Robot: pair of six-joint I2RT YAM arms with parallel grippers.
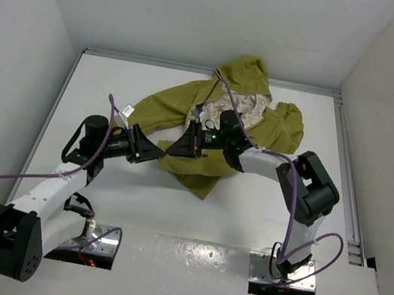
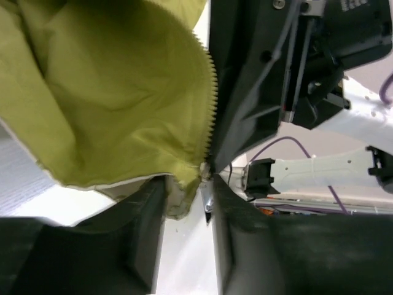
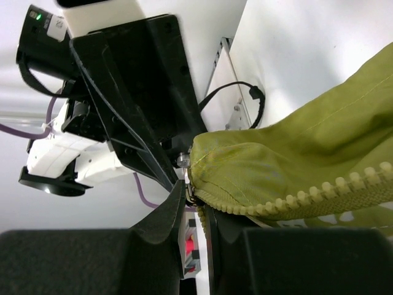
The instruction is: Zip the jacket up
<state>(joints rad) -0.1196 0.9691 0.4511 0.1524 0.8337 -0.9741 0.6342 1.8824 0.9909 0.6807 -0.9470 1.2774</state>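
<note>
The olive-green jacket (image 1: pixel 166 108) lies spread at the back middle of the table, hood away from me, cream lining showing at the neck. Both grippers meet at its near hem. My left gripper (image 1: pixel 156 152) stands open in the left wrist view (image 2: pixel 187 190). The jacket's bottom corner (image 2: pixel 181 184) and a small metal zipper piece (image 2: pixel 209 206) sit between its fingertips. A row of zipper teeth (image 2: pixel 212 92) runs up from there. My right gripper (image 1: pixel 182 147) is shut (image 3: pixel 195 196) on the other zipper edge (image 3: pixel 319 193) of the jacket (image 3: pixel 295 160).
The white table (image 1: pixel 244 225) is walled in at the back and on both sides, with a metal rail (image 1: pixel 347 182) along the right edge. Purple cables loop from both arms. The two grippers almost touch each other.
</note>
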